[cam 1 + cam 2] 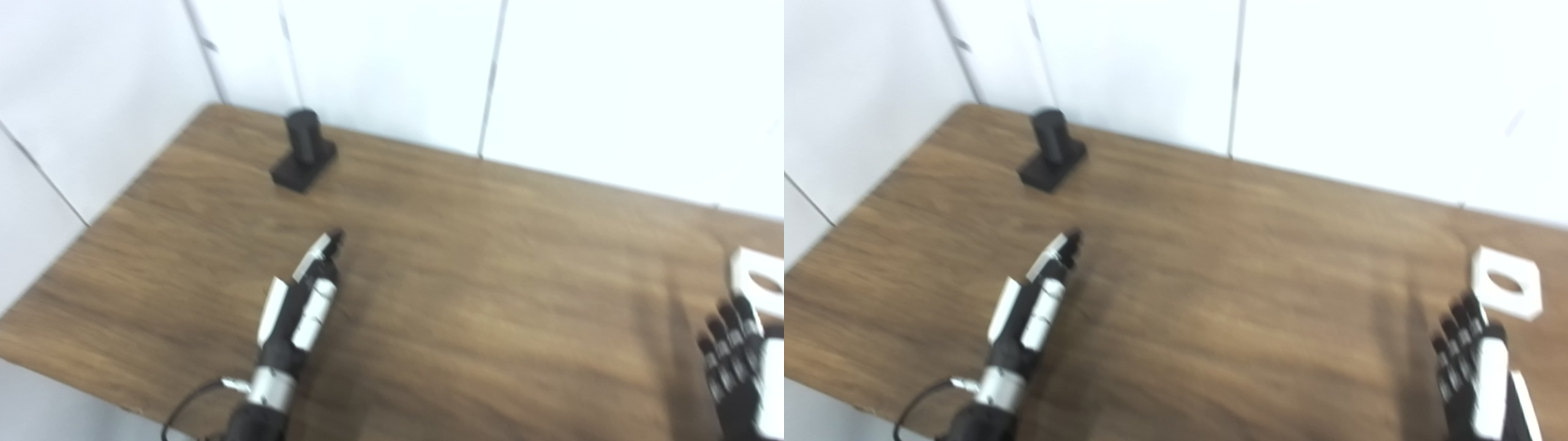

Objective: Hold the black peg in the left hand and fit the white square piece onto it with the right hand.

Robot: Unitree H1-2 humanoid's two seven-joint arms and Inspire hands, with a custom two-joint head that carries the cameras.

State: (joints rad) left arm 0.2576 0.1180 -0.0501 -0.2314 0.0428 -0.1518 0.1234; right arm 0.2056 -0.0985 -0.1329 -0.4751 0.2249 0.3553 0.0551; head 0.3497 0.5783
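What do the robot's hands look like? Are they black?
Mostly black. The left hand has black fingers with white plates on top, a shiny silver wrist band and a thin black cable looping beside it. The right hand is also black with white plates.

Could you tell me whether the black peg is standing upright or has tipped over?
Upright. The black peg stands on its flat base on the table near the far left corner, its post pointing up; neither hand touches it.
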